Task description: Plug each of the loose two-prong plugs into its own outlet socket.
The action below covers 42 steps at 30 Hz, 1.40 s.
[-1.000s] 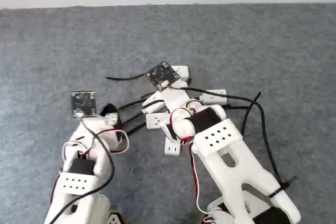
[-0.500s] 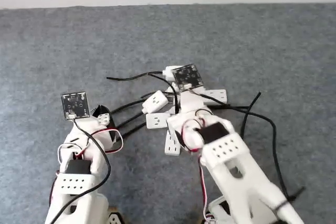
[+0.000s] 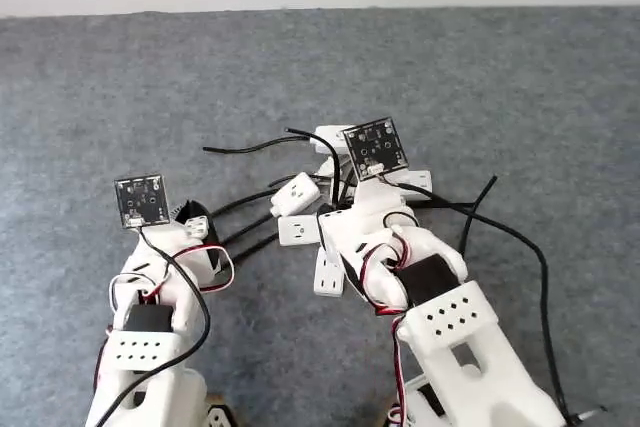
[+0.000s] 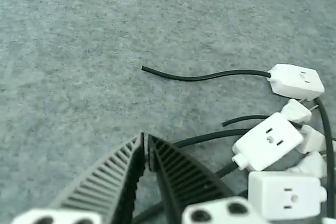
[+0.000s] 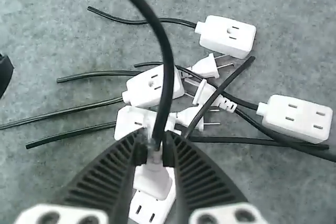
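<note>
The right gripper [image 5: 154, 141] pinches a white two-prong plug [image 5: 153, 178] at its neck, where the plug's black cord [image 5: 160, 51] leaves it, with the ribbed black fingers [image 5: 113, 171] closed on either side. The plug body sits just beside a small white outlet socket [image 5: 143, 211]; whether the prongs touch that socket cannot be told.

Beyond the fingertips lies a tangle of white parts on the grey carpeted table [image 5: 47, 35]. A corded white socket block [image 5: 155, 86] lies nearest. Three loose white plugs [image 5: 212, 97] are bunched against its far side. A second corded socket block [image 5: 227, 35] lies farther off, and a wide white socket block [image 5: 296, 118] lies out to one side. Several black cord ends trail away across the carpet.

The left gripper [image 4: 145, 142] has its ribbed black jaws pressed together on nothing. It is low over carpet crossed by black cords, short of the cluster. A white socket block with two slots [image 4: 268, 141] is the nearest piece ahead of it.

From above, the left arm [image 3: 160, 287] stands apart from the pile and the right arm [image 3: 400, 257] stands over it.
</note>
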Motion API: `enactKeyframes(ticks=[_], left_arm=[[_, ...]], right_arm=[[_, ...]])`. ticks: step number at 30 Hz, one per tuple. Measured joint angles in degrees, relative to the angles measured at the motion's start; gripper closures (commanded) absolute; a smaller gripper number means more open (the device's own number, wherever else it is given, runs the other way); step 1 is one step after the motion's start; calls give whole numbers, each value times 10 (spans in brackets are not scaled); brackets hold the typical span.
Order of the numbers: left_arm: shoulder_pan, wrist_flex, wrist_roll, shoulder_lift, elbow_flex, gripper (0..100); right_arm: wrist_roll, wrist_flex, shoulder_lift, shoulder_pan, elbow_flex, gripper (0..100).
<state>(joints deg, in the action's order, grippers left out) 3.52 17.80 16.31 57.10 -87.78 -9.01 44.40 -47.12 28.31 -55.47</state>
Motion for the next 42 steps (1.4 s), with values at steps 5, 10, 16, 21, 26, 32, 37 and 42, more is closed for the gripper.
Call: enactKeyframes(ticks=[5, 10, 16, 21, 26, 32, 37, 42], left_arm=[[0, 0, 0, 0, 0, 987], [0, 36, 0, 0, 11, 987], [-20, 99, 10, -77, 76, 987], [-27, 100, 16, -246, 184, 987], [-28, 100, 16, -429, 309, 987], [-74, 100, -34, -486, 360, 987], [-123, 100, -105, -415, 316, 987], [-147, 97, -155, -281, 216, 987]], right_arm=[[-4, -23, 0, 0, -13, 991], [38, -20, 0, 31, -16, 991], [98, 43, -4, 83, 0, 991], [131, 98, -4, 93, 29, 991], [157, 123, -4, 137, 30, 991], [171, 130, -4, 184, 30, 991], [184, 130, -4, 181, 30, 991], [185, 137, -4, 183, 30, 991]])
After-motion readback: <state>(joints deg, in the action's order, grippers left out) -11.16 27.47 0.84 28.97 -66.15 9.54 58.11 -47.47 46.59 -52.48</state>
